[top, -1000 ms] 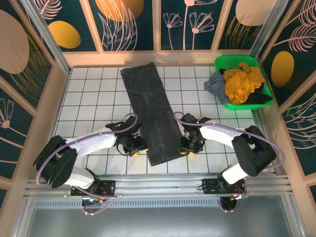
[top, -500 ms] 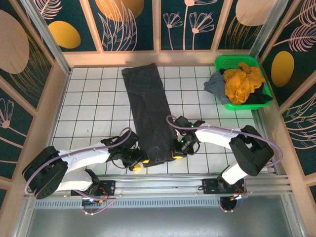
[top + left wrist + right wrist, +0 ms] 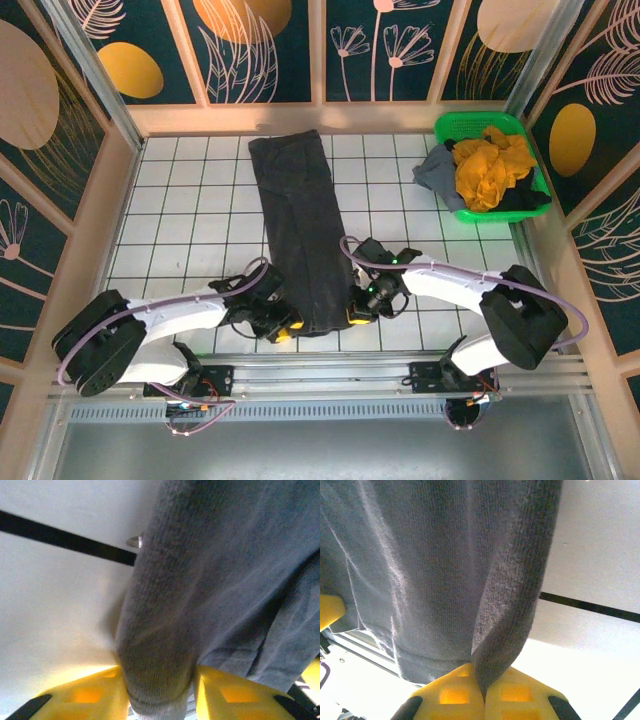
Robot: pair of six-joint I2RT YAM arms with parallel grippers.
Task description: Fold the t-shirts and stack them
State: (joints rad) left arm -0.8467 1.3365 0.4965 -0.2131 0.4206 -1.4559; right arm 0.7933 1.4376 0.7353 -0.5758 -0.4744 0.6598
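**R gripper clamped, L gripper closing on dark shirt, near end**

Dark shirt (image 3: 300, 225): lies on the table (image 3: 180, 200) as one long narrow strip. It runs from the far edge down toward my bases at a slight slant.

L gripper (image 3: 283, 328): at the strip's near-left corner, low at table level. In the L wrist view my yellow fingers (image 3: 85, 697) sit either side of a thick roll of the cloth and are still closing on it. White tabletop w/ one black grid line shows behind.

R gripper (image 3: 357, 315): at the near-right corner, also low. In the R wrist view the fingertips are pressed together w/ a fold of the cloth's edge pinched between them. The hem shows just beside them.

Near hem lifted or flat on the table: can't tell.

Basket (image 3: 478, 122): green, at the far-right corner, well apart from the strip. It holds a crumpled yellow shirt (image 3: 490, 170). A grey shirt (image 3: 437, 170) hangs over its left rim, and a black shirt (image 3: 520, 203) lies at its near-right side.
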